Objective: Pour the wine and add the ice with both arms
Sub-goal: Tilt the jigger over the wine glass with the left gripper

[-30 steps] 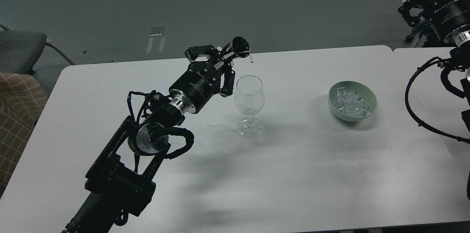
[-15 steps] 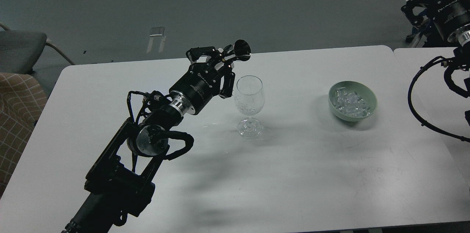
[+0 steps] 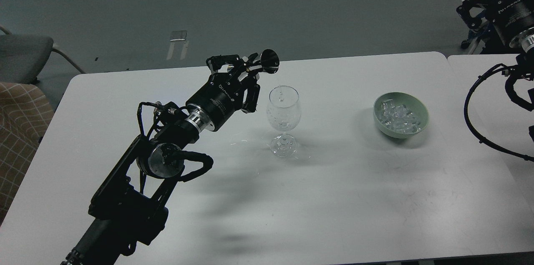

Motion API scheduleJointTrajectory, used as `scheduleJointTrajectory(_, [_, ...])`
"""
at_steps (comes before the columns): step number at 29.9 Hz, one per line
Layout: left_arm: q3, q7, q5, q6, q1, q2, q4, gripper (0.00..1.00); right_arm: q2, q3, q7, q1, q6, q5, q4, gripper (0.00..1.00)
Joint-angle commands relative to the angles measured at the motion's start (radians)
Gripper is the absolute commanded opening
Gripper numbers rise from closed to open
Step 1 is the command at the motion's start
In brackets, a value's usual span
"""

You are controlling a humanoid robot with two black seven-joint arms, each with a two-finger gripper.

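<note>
Grey floor (image 3: 250,2); white table (image 3: 354,198); grey chair (image 3: 23,54) at left.

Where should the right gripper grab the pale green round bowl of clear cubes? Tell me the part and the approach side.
Probably the rim of the pale green round bowl, one finger inside and one outside the wall, coming from above on the right side nearest the right gripper. The bowl sits upright and open-topped, and the clear glassy ice cubes lie below the rim.

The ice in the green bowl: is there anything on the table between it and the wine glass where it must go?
Nothing visible. The ice lies in the green bowl, right of the wine glass, with only bare table between them. The left gripper, holding a small dark cup, is on the glass's far-left side.
</note>
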Motion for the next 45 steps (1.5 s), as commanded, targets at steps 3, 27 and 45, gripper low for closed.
scheduleJointTrajectory(3, [0.000,0.000,0.041,-0.028,-0.001,0.005,-0.002,0.00,0.001,0.000,0.000,0.000,0.000,0.000,0.000,1.00])
scheduleJointTrajectory(27, [0.000,0.000,0.142,-0.057,-0.018,0.009,0.005,0.00,-0.004,0.000,0.000,0.000,0.000,0.000,0.001,1.00])
scheduleJointTrajectory(45, [0.000,-0.011,0.230,-0.102,-0.023,0.078,0.006,0.00,-0.004,0.000,0.000,0.002,0.000,0.000,0.001,1.00])
